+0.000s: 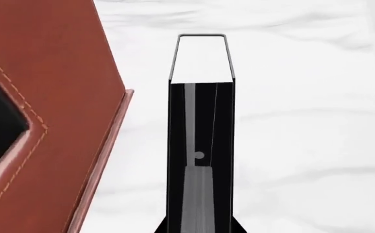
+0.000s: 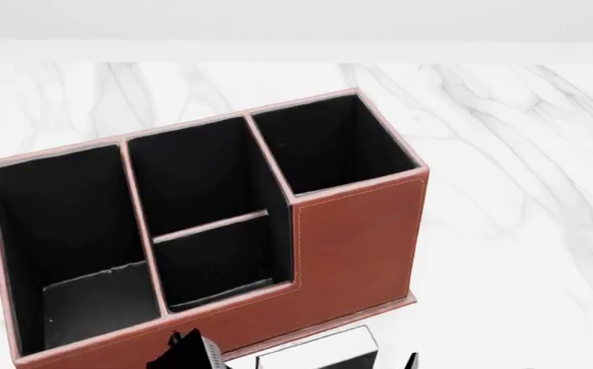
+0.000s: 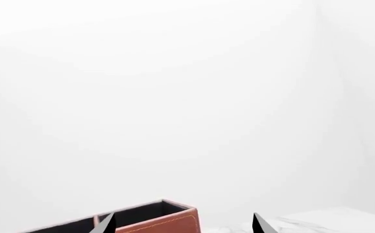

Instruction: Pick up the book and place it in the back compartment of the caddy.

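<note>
Closest to the left wrist camera is the left tool (image 1: 199, 229), its dark fingers pressed against both black covers of the book (image 1: 200, 58). It looks pinched edge-on, with the white pages pointing away from the camera. The caddy (image 1: 51, 97) lies just beside the book in that view, apart from it, over the marble tabletop (image 1: 304, 145).

In the head view the book shows only at the bottom edge, in front of the caddy's tall front wall and not yet over any opening. I cannot tell how high it is above the tabletop.

Across the caddy from left to right there is one long deep cell, then a middle pair split by a low divider, then a deep cell at the right end. I take the rear cell of the middle pair (image 2: 194, 173) as the back compartment, since it is the only cell that sits behind another.

To do this step well, lift the book until its lower edge clears the stitched rim, then carry it away from the robot and slightly left. Centre it over that cell with the covers parallel to the side dividers, and lower it straight. The opening looks snug, so any twist could catch a corner on the rim.

At the far right, the right tool (image 3: 182, 224) is spread, holds nothing and is well clear.
</note>
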Controlling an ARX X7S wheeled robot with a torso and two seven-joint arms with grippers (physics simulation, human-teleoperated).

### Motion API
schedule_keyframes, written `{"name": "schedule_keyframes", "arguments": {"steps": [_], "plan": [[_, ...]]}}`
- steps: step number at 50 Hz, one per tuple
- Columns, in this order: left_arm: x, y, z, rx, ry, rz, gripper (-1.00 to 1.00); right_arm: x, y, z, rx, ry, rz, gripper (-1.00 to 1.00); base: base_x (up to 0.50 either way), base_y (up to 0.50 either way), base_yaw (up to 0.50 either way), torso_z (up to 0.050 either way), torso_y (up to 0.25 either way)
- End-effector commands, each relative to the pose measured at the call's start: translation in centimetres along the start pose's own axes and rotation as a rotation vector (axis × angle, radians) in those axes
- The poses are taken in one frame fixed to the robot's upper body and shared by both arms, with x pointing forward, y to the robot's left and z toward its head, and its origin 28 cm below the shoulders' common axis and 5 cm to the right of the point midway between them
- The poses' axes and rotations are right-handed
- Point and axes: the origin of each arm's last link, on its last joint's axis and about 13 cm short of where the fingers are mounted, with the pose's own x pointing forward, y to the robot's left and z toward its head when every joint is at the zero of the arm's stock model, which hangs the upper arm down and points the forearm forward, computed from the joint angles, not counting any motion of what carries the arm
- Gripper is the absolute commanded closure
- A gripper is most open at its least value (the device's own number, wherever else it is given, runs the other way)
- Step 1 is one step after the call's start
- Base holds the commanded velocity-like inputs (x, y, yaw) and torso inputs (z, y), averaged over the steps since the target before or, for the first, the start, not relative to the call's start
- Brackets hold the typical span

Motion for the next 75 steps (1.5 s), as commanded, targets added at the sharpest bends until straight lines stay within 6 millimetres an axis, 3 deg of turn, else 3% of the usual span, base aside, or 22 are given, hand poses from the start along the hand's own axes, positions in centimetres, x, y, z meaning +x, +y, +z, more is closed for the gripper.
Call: {"name": "schedule_keyframes", "arguments": {"steps": [1,11,41,49,62,75], "plan": [[-2.6,0.4,2.3,0.02,-0.037,0.091,1.0,0.0,0.0,0.0,0.0,0.001,-0.004,-1.0,0.0,0.0,0.0,0.0,0.0],[-5.3,0.5,3.9,0.046,-0.053,0.149,1.0,0.0,0.0,-0.1,-0.004,0.002,0.0,-1.0,0.0,0.0,0.0,0.0,0.001],[-9.9,1.7,7.2,-0.032,-0.136,0.167,1.0,-0.1,0.4,-0.6,-0.025,0.018,0.02,-1.0,0.0,0.0,0.0,0.0,0.001],[-10.1,1.6,8.0,-0.048,-0.145,0.127,1.0,-0.1,0.6,-0.7,-0.019,0.048,0.042,-1.0,0.0,0.0,0.0,0.0,0.001],[-10.5,3.8,10.5,-0.097,-0.153,0.135,1.0,-0.1,0.6,-0.7,-0.011,0.049,0.049,-1.0,0.0,0.0,0.0,0.0,0.001],[-10.4,3.9,10.7,-0.09,-0.135,0.146,1.0,0.1,0.5,-0.6,-0.071,0.049,-0.008,-1.0,0.0,0.0,0.0,0.0,0.002]]}}
